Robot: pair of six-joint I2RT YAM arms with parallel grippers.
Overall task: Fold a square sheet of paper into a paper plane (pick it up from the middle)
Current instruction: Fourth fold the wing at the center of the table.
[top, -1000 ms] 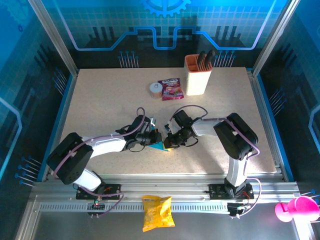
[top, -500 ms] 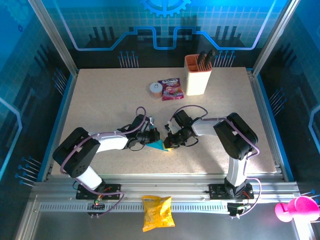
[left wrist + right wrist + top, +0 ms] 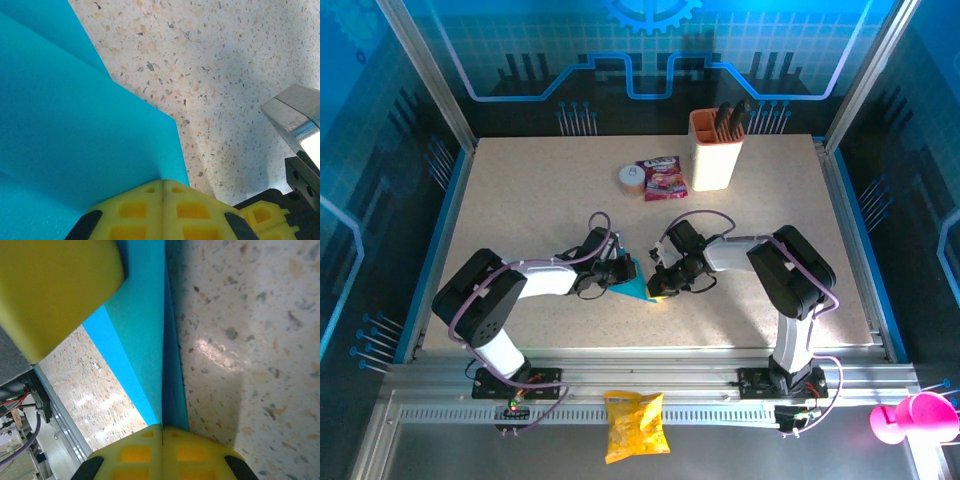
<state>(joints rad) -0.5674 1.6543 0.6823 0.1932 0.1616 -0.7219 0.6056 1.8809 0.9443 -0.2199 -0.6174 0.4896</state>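
The sheet of paper, bright cyan and folded into a pointed wedge, lies on the speckled table between my two grippers. My left gripper is at its left side, yellow fingers shut together with the paper running into their tips. From the right, my right gripper is shut on a folded edge of the paper, whose crease leads straight into the closed tips. A yellow finger of the left gripper covers the paper's far end.
A beige holder cup with dark tools stands at the back, with a pink-red snack packet and a small roll to its left. A yellow snack bag lies on the front rail. A pink object sits at bottom right.
My left gripper has drawn slightly left and back, its elbow swinging toward the table, and more of the cyan paper shows between the grippers. The right arm has stayed put.
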